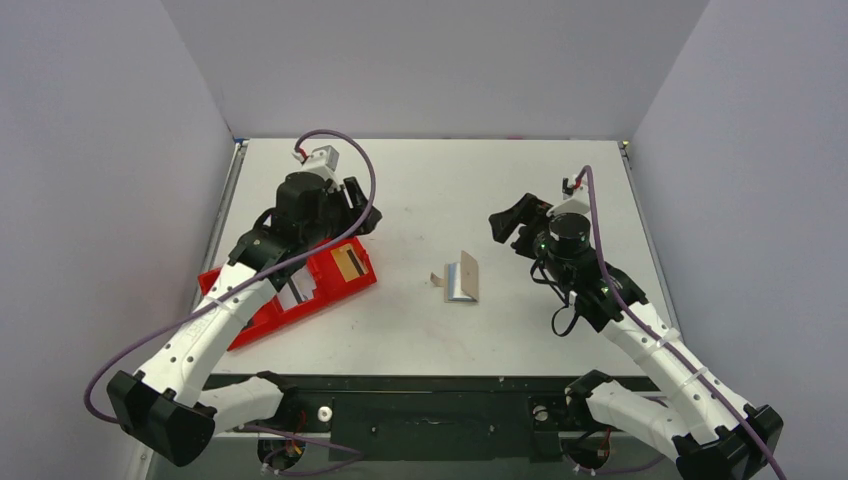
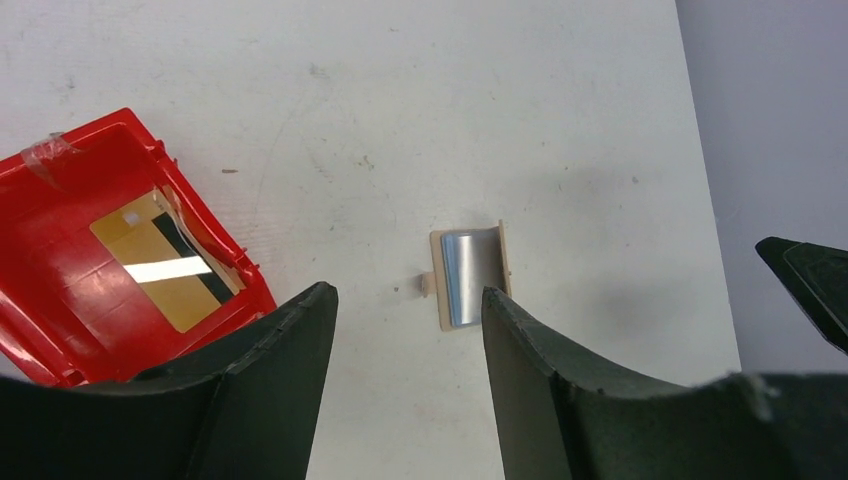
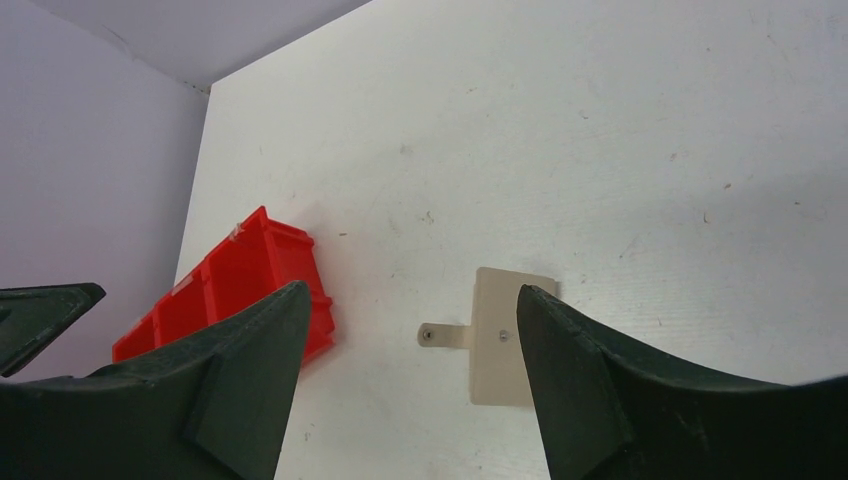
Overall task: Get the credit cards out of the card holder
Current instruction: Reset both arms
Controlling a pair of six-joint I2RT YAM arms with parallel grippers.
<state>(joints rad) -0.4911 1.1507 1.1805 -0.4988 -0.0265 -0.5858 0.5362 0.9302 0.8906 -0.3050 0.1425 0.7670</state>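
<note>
The card holder [image 1: 462, 278] lies nearer the right gripper [image 3: 410, 290] than the left gripper [image 2: 405, 292], with its long axis running from near to far. Both grippers are open and empty.

The card holder [image 1: 462, 278] lies open at mid-bench [image 1: 450, 190], with a shiny silver inner face, a beige outer shell and a small latch tab on one side. It is well apart from the red tray [image 1: 250, 330]. The tan-gold credit card [image 1: 349, 262], which has a dark stripe, lies flat in the tray's end compartment. The pale card [image 1: 298, 290] sits in the next compartment.
</note>
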